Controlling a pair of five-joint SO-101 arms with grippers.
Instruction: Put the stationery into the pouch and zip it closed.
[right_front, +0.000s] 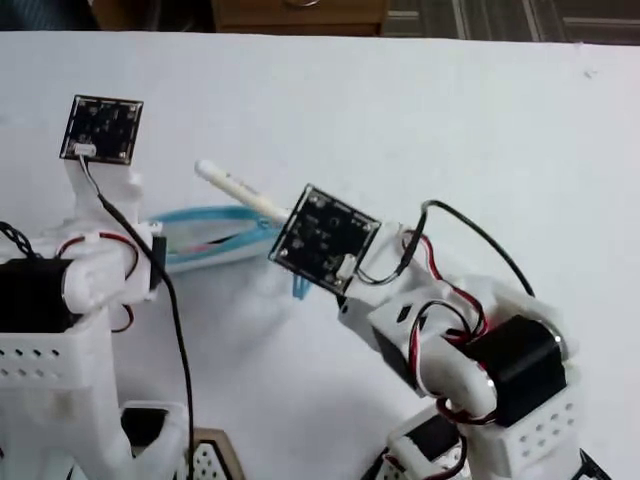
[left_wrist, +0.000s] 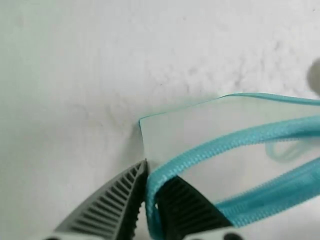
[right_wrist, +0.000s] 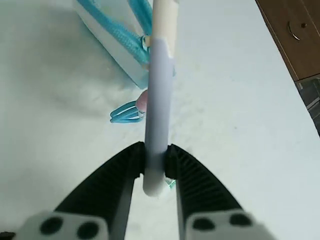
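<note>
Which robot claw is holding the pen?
The right gripper: it pinches the pen, while the left gripper clamps the pouch at its zipper edge.

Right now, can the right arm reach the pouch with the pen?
Probably yes: the right tool holds the pen over the pouch, nothing between; the left tool pinches its far corner.

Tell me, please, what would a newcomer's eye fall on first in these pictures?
Most striking is the long pen, clamped in the right claw and sticking out above the white table. Next comes the clear pouch with its turquoise zip open, held up between the two arms, with the left claw pinching its corner.
</note>
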